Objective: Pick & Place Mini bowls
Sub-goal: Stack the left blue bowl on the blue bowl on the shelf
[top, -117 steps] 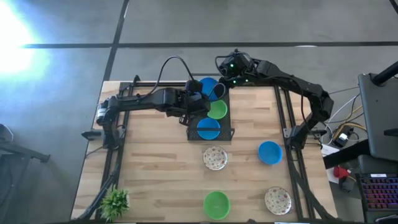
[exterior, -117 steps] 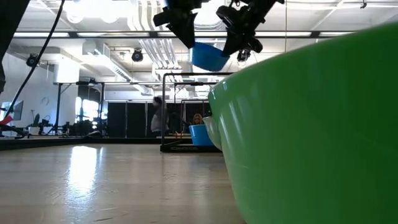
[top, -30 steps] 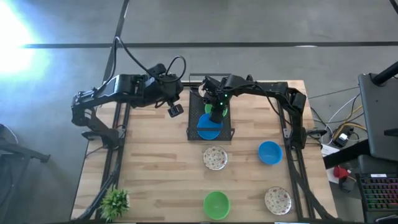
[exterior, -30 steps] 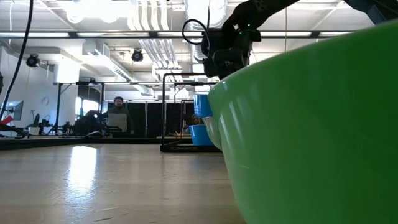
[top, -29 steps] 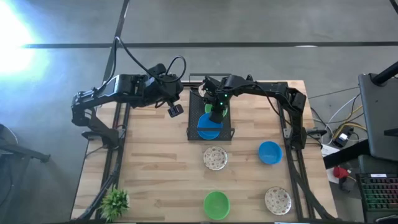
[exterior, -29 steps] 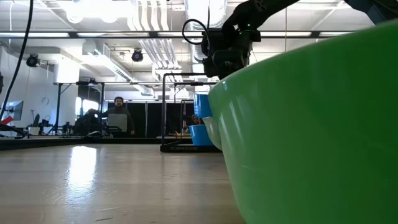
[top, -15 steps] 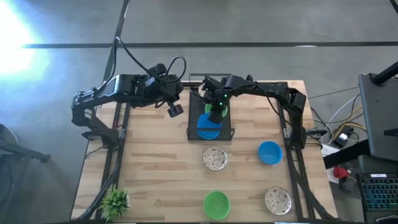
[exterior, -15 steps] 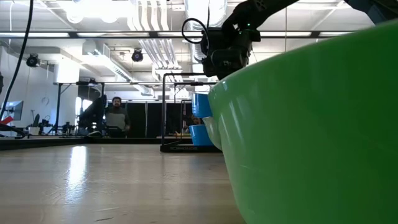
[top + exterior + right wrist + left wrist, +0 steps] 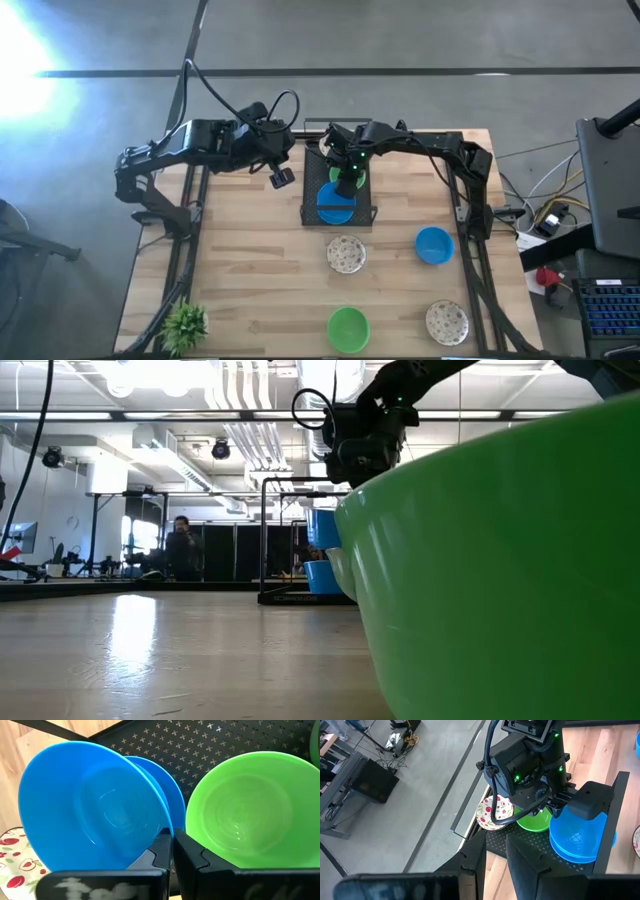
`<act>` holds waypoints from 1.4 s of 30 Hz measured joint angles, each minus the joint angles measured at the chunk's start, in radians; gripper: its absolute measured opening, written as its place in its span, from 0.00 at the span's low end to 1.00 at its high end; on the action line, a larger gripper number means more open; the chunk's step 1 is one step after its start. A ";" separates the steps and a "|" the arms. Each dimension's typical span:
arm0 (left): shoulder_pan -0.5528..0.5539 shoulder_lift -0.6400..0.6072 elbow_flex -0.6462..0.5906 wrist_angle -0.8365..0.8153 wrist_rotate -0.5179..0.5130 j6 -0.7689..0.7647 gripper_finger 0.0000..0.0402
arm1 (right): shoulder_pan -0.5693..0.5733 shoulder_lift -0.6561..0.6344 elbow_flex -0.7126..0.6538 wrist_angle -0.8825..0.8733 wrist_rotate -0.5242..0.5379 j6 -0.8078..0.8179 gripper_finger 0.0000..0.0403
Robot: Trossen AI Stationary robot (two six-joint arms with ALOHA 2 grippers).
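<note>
Over the black rack (image 9: 372, 213) at the far middle of the table, the right gripper (image 9: 347, 180) pinches the rim of a blue mini bowl (image 9: 95, 810), its two fingers pressed nearly together on the thin wall and holding the bowl above a second blue bowl (image 9: 335, 205) lying in the rack, with a green bowl (image 9: 250, 810) just beside and a white floral bowl (image 9: 494, 813) at the rack's far end. The left gripper (image 9: 283, 177) waits near the rack's left side, fingers close together and empty. Four more bowls sit on the bare wood: floral (image 9: 346, 254), blue (image 9: 434, 245), green (image 9: 348, 328) and floral (image 9: 446, 322). The bowls look like light, stiff, smooth plastic, probably slippery; the rim seems the only practical hold, and a firm pinch there should keep one from swinging.
</note>
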State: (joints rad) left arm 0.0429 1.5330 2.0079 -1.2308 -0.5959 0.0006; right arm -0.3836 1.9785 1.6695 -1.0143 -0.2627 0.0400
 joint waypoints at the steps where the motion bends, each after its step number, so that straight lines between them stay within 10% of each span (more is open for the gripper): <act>1: 0.000 0.000 0.000 0.000 0.000 0.000 0.19 | 0.000 0.000 0.000 0.000 0.000 0.001 0.02; 23: 0.000 0.000 0.000 0.000 0.000 0.037 0.19 | 0.017 -0.005 0.028 -0.005 -0.002 0.010 0.28; 42: 0.001 0.000 0.000 0.000 0.000 0.057 0.19 | 0.023 0.016 0.024 0.025 0.000 -0.013 0.02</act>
State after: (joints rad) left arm 0.0437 1.5333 2.0079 -1.2312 -0.5961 0.0574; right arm -0.3611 1.9949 1.6935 -0.9889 -0.2626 0.0269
